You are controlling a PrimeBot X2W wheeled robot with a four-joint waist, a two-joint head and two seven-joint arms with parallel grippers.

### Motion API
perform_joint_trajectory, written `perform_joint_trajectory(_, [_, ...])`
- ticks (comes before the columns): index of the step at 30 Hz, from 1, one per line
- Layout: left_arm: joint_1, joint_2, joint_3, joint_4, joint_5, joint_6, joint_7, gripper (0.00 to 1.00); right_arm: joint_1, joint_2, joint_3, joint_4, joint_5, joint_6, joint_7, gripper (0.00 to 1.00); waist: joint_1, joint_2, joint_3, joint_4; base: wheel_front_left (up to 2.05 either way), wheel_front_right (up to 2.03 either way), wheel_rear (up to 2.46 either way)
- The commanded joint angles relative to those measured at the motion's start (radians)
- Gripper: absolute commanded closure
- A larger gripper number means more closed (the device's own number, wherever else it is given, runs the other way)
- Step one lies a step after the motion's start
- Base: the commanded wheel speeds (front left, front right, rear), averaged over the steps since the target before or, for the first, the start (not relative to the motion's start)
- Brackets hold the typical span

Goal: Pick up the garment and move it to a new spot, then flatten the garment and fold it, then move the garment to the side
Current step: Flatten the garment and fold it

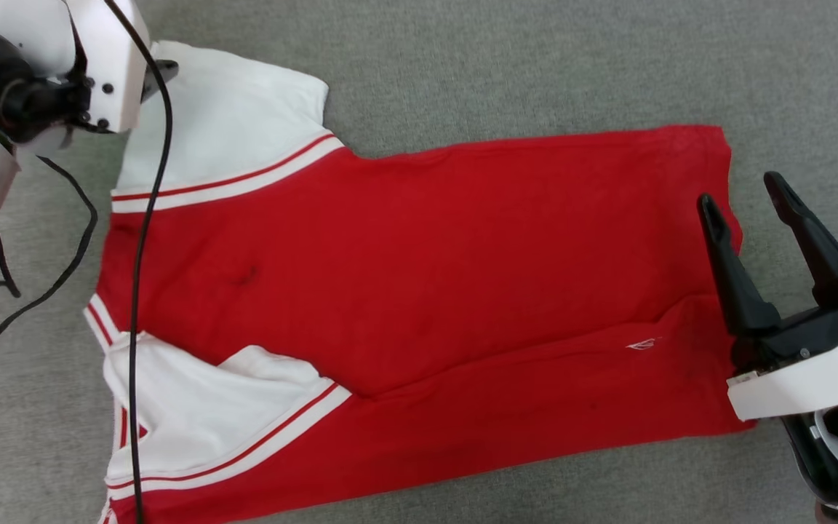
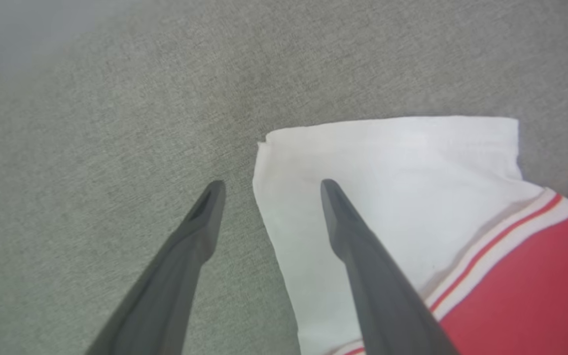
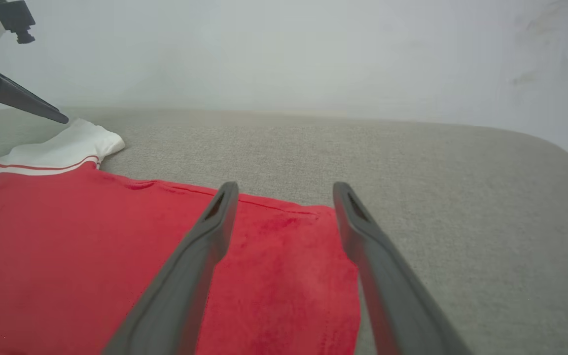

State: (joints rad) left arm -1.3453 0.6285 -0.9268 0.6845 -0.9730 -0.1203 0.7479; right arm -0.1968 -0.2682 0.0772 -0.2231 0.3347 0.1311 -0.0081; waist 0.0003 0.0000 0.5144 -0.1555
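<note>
While the shirt (image 1: 419, 291) lies spread out on the grey cloth surface (image 1: 535, 65), both arms hang over its two ends with nothing in their grasp. Seen from the head, the shirt lies sideways, its white sleeves to the left and its straight red hem to the right. One sleeve (image 1: 230, 116) lies flat at the upper left, edged with red and white stripes. The other sleeve (image 1: 201, 407), at the lower left, is rumpled and partly tucked against the red body. A long crease runs across the lower half of the red cloth, and a small white mark (image 1: 643, 344) sits near it toward the hem. The left gripper (image 2: 269, 187) is spread wide and empty above the outer edge of the upper sleeve. One of its fingers is over the white cloth and the other over the grey surface; it seems to hover just above the sleeve, though the view is too soft to rule out a touch. The right gripper (image 1: 741, 195) is likewise wide and empty at the hem, one finger over the red corner and the other over the grey surface beside it. A black cable (image 1: 139, 291) hangs from the left arm and crosses the sleeve end of the shirt. A pale wall (image 3: 284, 49) stands behind the surface.
</note>
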Motion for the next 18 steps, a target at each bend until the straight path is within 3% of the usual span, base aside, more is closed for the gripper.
perform_joint_trajectory(1, [-0.017,-0.002,-0.002,0.01,-0.002,-0.001,0.01,0.0,-0.015,0.002,0.003,-0.004,-0.001,-0.001,-0.005,0.0,-0.0003,0.0,0.033,-0.016,0.0,0.0,0.0])
perform_joint_trajectory(9, [0.007,-0.022,-0.043,0.071,-0.017,-0.006,0.083,0.0,-0.037,0.006,0.013,0.015,-0.001,-0.001,-0.019,0.0,-0.0003,0.0,0.07,-0.022,0.0,0.0,0.0])
perform_joint_trajectory(10, [0.014,-0.02,-0.051,0.073,-0.016,-0.007,0.088,0.08,-0.039,0.005,0.011,0.017,0.001,-0.001,-0.021,0.0,-0.0003,0.0,0.071,-0.022,0.0,0.0,0.0])
perform_joint_trajectory(11, [0.022,-0.017,-0.056,0.073,-0.018,-0.007,0.091,1.0,-0.042,0.007,0.008,0.018,0.003,-0.001,-0.022,0.0,-0.0003,0.0,0.071,-0.022,0.0,0.0,0.0])
perform_joint_trajectory(18, [0.028,-0.004,-0.066,0.041,-0.015,-0.009,0.017,1.0,-0.076,-0.023,-0.032,0.022,0.018,-0.001,-0.018,0.0,-0.0003,0.0,0.039,-0.006,0.0,0.0,0.0])
